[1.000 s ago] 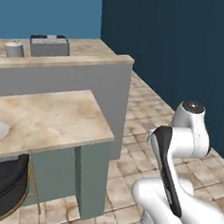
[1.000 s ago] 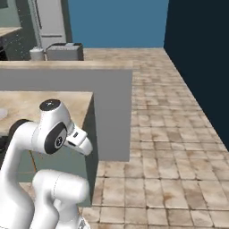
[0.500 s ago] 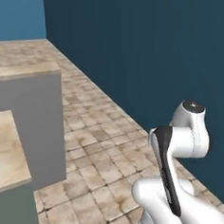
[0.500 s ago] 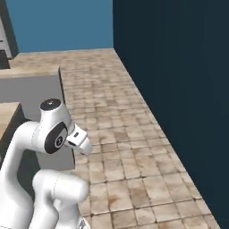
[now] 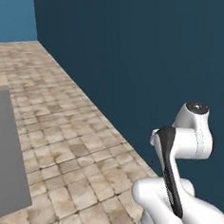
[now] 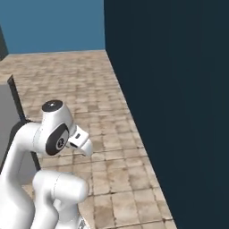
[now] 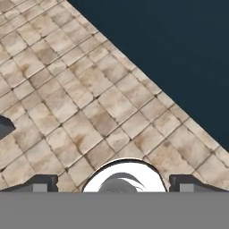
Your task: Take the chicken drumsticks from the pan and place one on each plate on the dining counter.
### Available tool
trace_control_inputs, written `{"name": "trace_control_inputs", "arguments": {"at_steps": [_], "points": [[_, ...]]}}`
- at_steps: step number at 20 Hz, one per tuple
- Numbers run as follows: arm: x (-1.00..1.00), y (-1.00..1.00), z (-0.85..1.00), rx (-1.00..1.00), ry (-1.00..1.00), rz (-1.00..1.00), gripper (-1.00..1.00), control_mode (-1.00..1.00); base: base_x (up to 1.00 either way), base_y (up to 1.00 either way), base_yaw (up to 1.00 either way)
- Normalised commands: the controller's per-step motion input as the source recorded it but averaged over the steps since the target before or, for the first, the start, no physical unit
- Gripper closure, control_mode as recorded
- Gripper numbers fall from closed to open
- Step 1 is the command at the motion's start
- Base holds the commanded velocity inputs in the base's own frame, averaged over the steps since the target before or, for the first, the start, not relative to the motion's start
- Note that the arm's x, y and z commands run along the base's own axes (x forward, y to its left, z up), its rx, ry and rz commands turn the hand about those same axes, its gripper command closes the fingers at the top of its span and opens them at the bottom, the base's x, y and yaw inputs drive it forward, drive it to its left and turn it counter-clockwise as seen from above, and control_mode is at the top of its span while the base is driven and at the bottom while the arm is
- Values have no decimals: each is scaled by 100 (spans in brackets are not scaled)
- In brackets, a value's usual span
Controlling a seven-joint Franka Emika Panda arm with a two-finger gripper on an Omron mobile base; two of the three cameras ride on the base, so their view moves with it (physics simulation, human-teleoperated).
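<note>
The chicken drumsticks, the pan and the plates are out of view. Of the dining counter I see just a small piece of the top above a grey side panel (image 5: 5, 162) at the left edge of the left base view, and a sliver of that grey panel (image 6: 8, 109) in the right base view. In the hand view my gripper (image 7: 117, 183) points down at the tiled floor. Its dark fingertips (image 7: 42, 182) stand wide apart, open, with nothing between them. My arm is folded close over the base.
A tall dark blue wall (image 5: 151, 64) runs along the right, also seen as a wall (image 6: 179, 98) in the right base view. Beige tiled floor (image 5: 69, 139) stretches ahead between the wall and the grey panel. A lighter blue wall (image 6: 53, 24) closes the far end.
The whole picture has swept sideways, so the base has turned to the right. The counter has slid off to the left of both base views. The arm's pose and the open gripper are unchanged.
</note>
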Motion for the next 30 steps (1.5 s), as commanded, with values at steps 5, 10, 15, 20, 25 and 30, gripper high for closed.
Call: {"name": "trace_control_inputs", "arguments": {"at_steps": [5, 10, 15, 20, 25, 30], "points": [[0, 0, 0, 0, 0, 0, -100, 100, 100, -61, 31], [0, 0, 0, 0, 0, 0, -100, 100, 100, -30, 45], [0, 0, 0, 0, 0, 0, -100, 100, 100, 1, 45], [0, 0, 0, 0, 0, 0, -100, 100, 100, 3, 43], [0, 0, 0, 0, 0, 0, -100, 100, 100, -22, 36], [0, 0, 0, 0, 0, 0, -100, 100, 100, -30, 35]]}}
